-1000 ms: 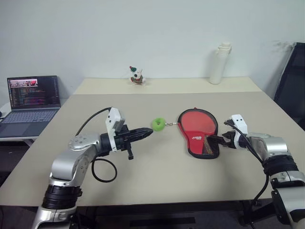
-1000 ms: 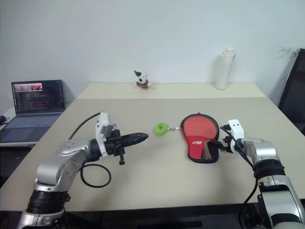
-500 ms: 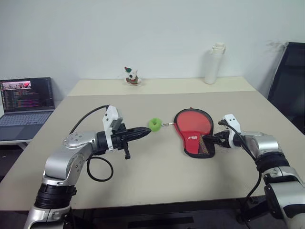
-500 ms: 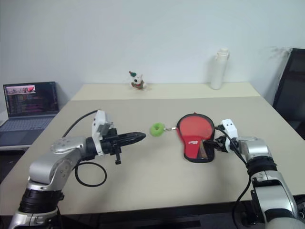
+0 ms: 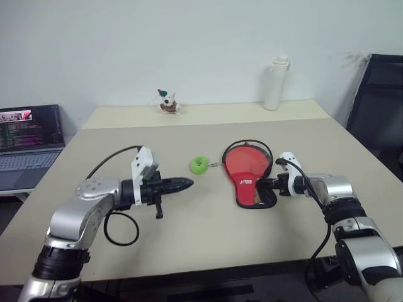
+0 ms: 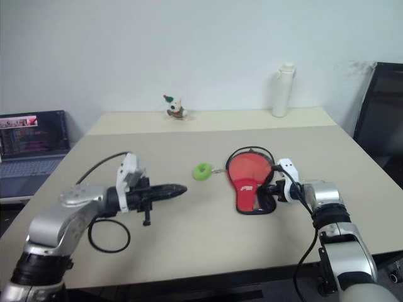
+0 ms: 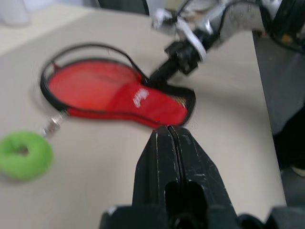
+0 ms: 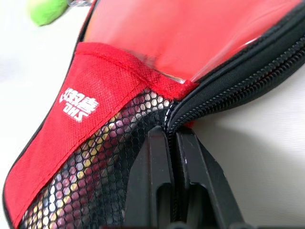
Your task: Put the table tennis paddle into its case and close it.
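Observation:
The case (image 5: 245, 165) lies flat mid-table, red side up, with a white logo and mesh pocket (image 8: 95, 143) at its narrow end. Its black zip edge stands up in a loop around the round end. A green ball (image 5: 199, 165) on a chain lies just left of it. My right gripper (image 5: 263, 185) is at the narrow end, shut on the case's zip edge (image 8: 224, 90). My left gripper (image 5: 187, 184) hovers shut and empty, a little left of and nearer than the ball, pointing at the case (image 7: 109, 93). The table tennis paddle is hidden; I cannot tell whether it is inside.
A white bottle (image 5: 273, 83) and a small toy figure (image 5: 166, 101) stand at the table's far edge. An open laptop (image 5: 28, 135) sits on a lower surface at the left. A black chair (image 5: 378, 107) stands at the right. Bare tabletop (image 5: 189, 239) lies in front.
My right gripper has moved left onto the case's narrow end and gone from open to shut. The left gripper has drawn slightly back from the ball. The camera view has shifted.

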